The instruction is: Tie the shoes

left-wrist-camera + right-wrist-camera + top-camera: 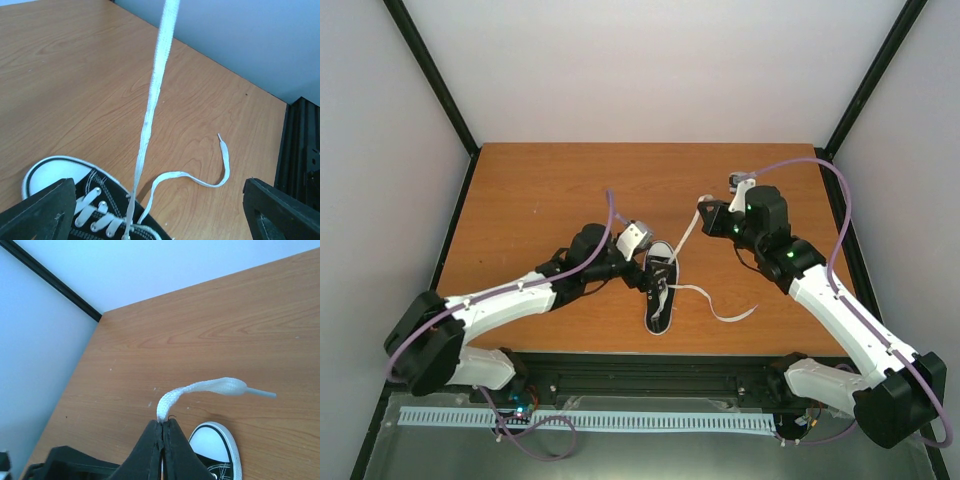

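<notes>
The black sneaker [660, 292] lies at the table's front middle, its white toe cap pointing away from the arms. My right gripper [704, 212] is shut on one white lace [686, 240] and holds it taut up and to the right of the shoe. In the right wrist view its fingers [172, 450] pinch the lace near its tip [215, 387], with the toe cap [214, 441] below. The other lace [720, 305] lies loose on the table to the right. My left gripper [642, 268] is open at the shoe's left side. Its view shows the taut lace [154, 90], the loose lace [200, 179] and the shoe [75, 197].
The wooden table [540, 200] ends at a black frame rail [660, 365] at the front. A black edge strip [300, 145] runs along the right side in the left wrist view. White walls enclose the back and sides.
</notes>
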Robot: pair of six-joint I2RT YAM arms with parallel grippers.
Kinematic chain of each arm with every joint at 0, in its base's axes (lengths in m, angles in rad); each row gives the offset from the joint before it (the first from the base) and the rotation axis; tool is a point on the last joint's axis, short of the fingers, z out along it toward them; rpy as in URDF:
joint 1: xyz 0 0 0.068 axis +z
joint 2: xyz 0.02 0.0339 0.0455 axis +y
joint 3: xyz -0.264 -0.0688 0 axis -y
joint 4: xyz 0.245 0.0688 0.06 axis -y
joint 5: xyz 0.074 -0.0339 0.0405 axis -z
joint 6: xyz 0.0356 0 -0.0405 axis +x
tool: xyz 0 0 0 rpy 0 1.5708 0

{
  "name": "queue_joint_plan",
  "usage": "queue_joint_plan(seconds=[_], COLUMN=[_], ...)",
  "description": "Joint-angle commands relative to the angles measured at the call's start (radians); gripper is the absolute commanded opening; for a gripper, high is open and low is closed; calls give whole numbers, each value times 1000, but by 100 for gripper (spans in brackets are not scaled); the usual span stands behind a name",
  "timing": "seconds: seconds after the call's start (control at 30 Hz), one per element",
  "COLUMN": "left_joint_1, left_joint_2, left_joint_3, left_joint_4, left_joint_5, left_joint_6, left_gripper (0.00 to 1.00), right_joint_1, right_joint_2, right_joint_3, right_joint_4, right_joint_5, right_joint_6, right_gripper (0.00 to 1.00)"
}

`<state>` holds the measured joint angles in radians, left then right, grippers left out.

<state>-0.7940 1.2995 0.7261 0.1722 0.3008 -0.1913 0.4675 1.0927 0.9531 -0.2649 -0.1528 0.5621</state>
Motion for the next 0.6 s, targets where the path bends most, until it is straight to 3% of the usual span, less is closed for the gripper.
queue_joint_plan(seconds=[0.0,0.4,0.57], left_joint_1=[11,17,18], left_joint_2=[88,325,344], left_joint_3=[17,144,167], left_joint_4=[188,240,228], left_joint_5=[123,88,139], left_joint_6=[51,-57,-68], left_gripper=[92,66,40], right_joint_1=[7,8,8], right_joint_2=[-5,15,35], right_joint_3=[17,-10,-11], right_joint_4=[65,87,84], right_joint_5=[-26,-58,-58], right_joint_6=[17,24,17], right_gripper=[3,3,3])
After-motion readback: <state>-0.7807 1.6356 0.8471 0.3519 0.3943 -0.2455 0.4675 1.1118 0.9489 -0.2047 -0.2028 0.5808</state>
